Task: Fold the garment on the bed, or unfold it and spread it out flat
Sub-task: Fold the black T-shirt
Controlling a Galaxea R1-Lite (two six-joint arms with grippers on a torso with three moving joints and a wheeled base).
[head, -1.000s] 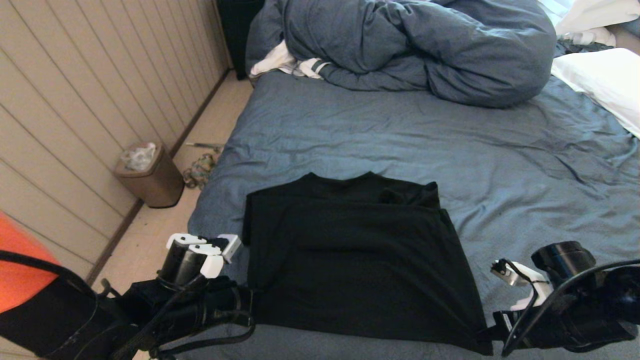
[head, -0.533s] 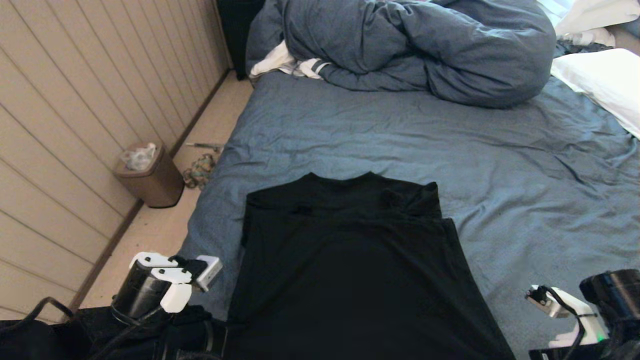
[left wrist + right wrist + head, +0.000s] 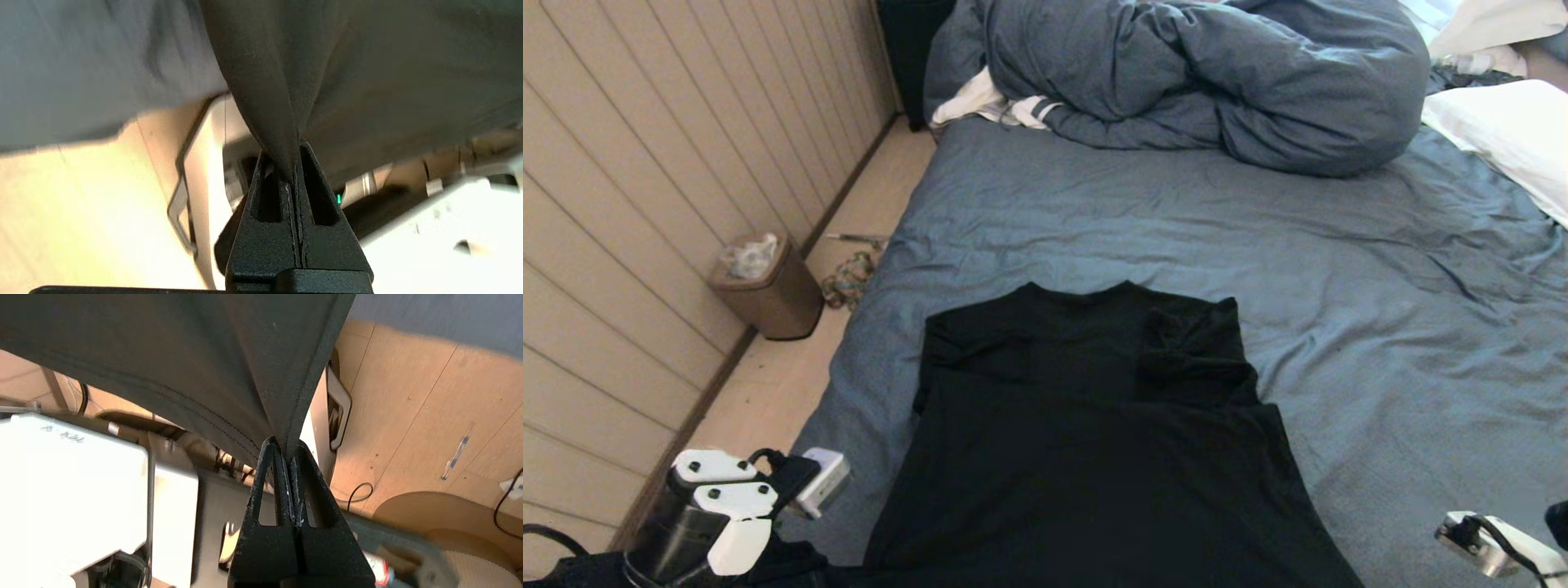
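The garment (image 3: 1094, 441), a plain black T-shirt, lies on the slate-blue bed (image 3: 1258, 229) with its collar end away from me and a rumpled sleeve at its far right. Its near end runs out of the head view's bottom. My left gripper (image 3: 293, 163) is shut on a pinched corner of the garment (image 3: 367, 81). My right gripper (image 3: 286, 451) is shut on the stitched hem corner of the garment (image 3: 184, 355). Both held corners hang past the mattress edge, over the wooden floor. In the head view only the left wrist (image 3: 727, 506) and right wrist (image 3: 1494, 543) show.
A bunched blue-grey duvet (image 3: 1201, 73) fills the far end of the bed, with a white striped cloth (image 3: 988, 102) at its left and a white pillow (image 3: 1511, 131) at the right. A brown bin (image 3: 764, 286) and floor clutter (image 3: 849, 278) stand by the panelled wall on the left.
Both arms have drawn back toward me and up, mostly leaving the head view. The shirt's near end came with them, so the shirt has stretched longer toward me and its hem has left the view.
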